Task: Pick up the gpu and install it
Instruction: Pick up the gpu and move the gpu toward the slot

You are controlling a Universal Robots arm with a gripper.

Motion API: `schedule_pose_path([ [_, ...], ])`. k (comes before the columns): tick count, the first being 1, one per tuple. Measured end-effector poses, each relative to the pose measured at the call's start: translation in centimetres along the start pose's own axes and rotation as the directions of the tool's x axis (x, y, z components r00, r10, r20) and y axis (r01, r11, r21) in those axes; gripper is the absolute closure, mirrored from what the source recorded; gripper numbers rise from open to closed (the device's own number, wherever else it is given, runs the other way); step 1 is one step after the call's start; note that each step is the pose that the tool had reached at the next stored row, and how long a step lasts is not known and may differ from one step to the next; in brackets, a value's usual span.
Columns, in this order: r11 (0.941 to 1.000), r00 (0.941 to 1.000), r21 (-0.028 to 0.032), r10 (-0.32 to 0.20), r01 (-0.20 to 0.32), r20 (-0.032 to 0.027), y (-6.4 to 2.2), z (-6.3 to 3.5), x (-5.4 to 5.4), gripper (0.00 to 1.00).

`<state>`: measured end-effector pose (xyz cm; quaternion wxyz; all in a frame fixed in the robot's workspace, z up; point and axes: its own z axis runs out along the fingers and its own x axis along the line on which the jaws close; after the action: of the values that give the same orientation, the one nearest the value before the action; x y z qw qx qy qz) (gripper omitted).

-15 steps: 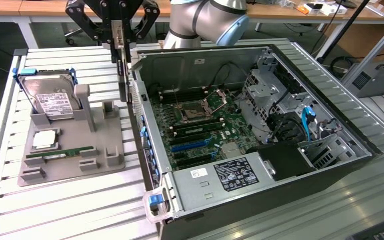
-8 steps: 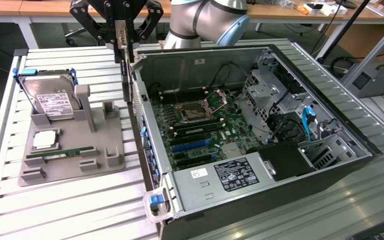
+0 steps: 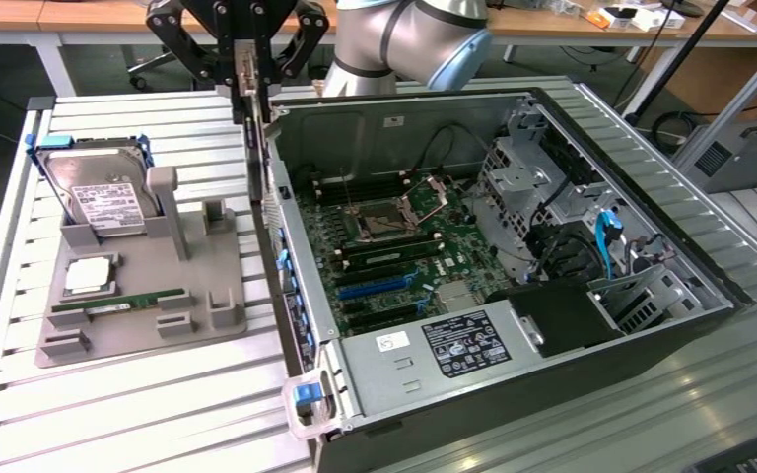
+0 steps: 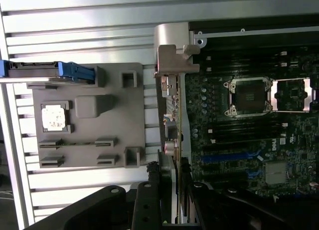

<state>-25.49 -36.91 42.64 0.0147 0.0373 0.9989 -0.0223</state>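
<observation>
A long slatted metal table (image 3: 142, 414) (image 4: 75, 21) carries everything. Most of it is taken up by an open computer case (image 3: 392, 123) lying on its side, reaching from the far edge nearly to the near edge. The grey robot arm (image 3: 412, 39) comes in over the table's far edge.

The green motherboard (image 3: 418, 246) (image 4: 249, 140) lies flat in the case, with the CPU socket (image 3: 385, 222) (image 4: 246, 96) open and blue expansion slots (image 3: 372, 286) (image 4: 229, 157) closer to the near end. A silver power supply (image 3: 445, 350) with a black label fills the case's near end.

Beside the case, toward the table's edge on the exterior view's left, sits a grey holder tray (image 3: 129, 330) (image 4: 129, 120). A hard drive (image 3: 103, 197) (image 4: 50, 70) in blue rails leans at its far end.

The gpu (image 3: 259, 148) (image 4: 172, 115) is up in the air, hanging edge-on over the case wall that faces the tray, between tray and motherboard. Its silver bracket is at the end away from the gripper. It is not in a slot; whether its lower end touches the wall I cannot tell.

The black gripper (image 3: 249, 79) (image 4: 172, 185) has its jaws drawn partway in, pinching the card's two flat faces.

A processor chip (image 3: 90, 276) (image 4: 54, 116) rests in the tray's middle, and a narrow green RAM stick (image 3: 122, 304) (image 4: 77, 144) stands in a groove nearer the tray's near end.
</observation>
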Motion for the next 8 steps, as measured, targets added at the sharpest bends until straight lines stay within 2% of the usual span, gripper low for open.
schedule_pose_path([
  [8, 1.0000, 1.0000, 0.0000, 0.000, 0.000, 0.0000, 0.04, 0.02, -0.56, 0.73],
])
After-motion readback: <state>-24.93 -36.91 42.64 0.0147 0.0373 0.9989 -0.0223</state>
